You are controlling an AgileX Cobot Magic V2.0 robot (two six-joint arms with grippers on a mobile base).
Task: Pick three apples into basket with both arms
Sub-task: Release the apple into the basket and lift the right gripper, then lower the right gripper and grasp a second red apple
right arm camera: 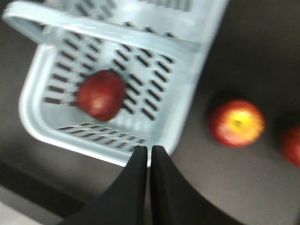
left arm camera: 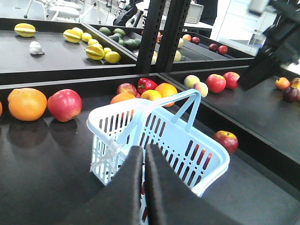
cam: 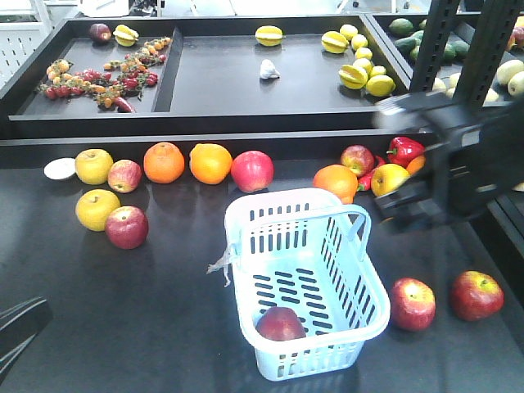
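Dark red round apple (cam: 281, 324) lies in the pale blue plastic basket (cam: 307, 360); we lack two more apples (cam: 412, 304) (cam: 476, 295), at its 3 o'clock; left claw (left arm camera: 144, 149) and right claw (right arm camera: 149, 149) narrow, empty.

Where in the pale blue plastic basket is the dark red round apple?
Front view: the apple lies on the basket floor at its near-left corner.

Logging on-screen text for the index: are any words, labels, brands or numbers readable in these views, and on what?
None can be read.
The white tag on the basket is frayed and too small to show any print.
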